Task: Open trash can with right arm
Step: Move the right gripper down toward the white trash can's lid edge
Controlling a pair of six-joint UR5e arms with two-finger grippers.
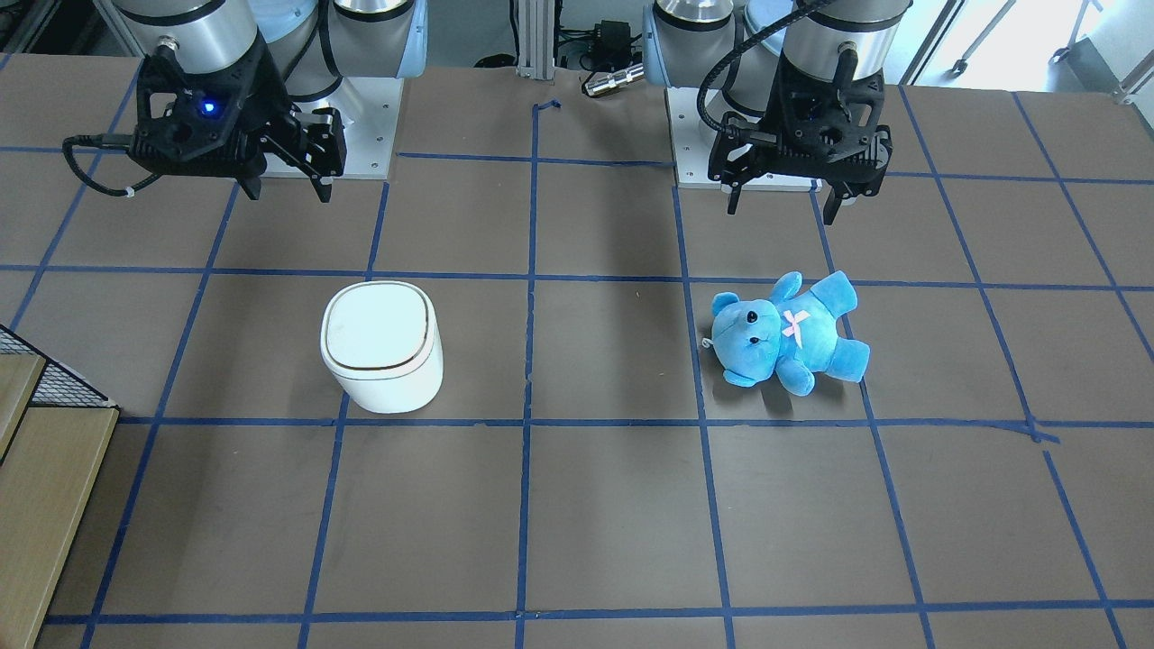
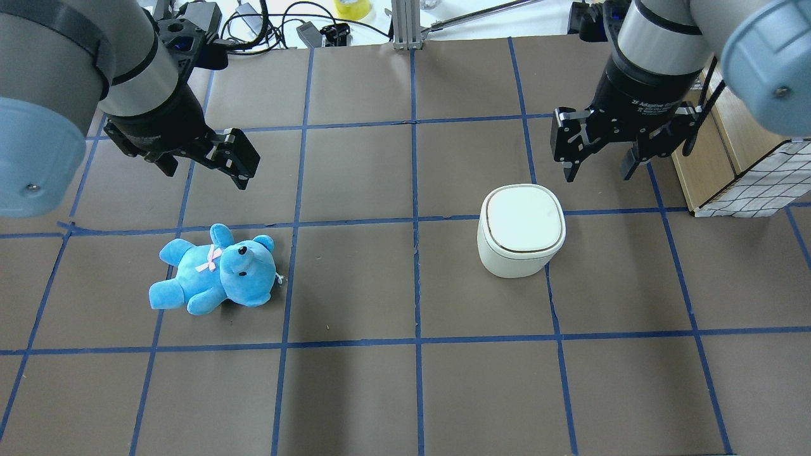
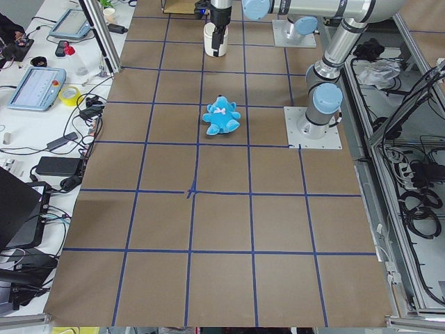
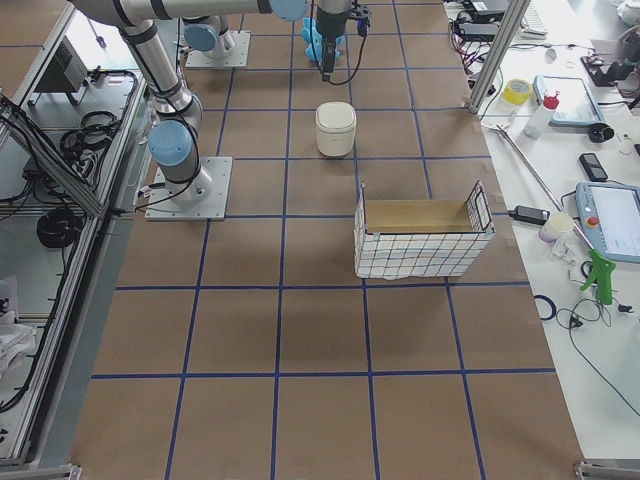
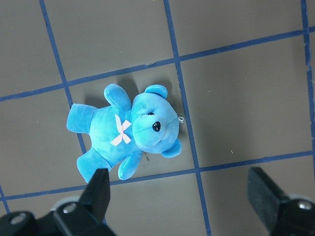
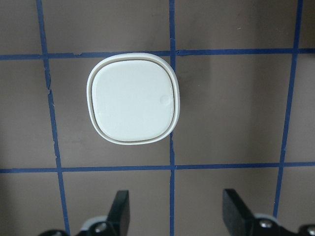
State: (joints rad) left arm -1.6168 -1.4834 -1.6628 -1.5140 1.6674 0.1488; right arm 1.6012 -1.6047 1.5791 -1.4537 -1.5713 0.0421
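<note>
My right end effector hung spread, clear of the shut can on the bench, and I judged an off-centre press on its lid might tip it instead.

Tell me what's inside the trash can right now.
Cannot tell: the trash can has its flat lid shut, covering the inside. Only the bare white lid top shows, nothing on it.

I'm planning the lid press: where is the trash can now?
In the overhead view the trash can sits on the right, just below the right hand, far from the blue teddy.
</note>
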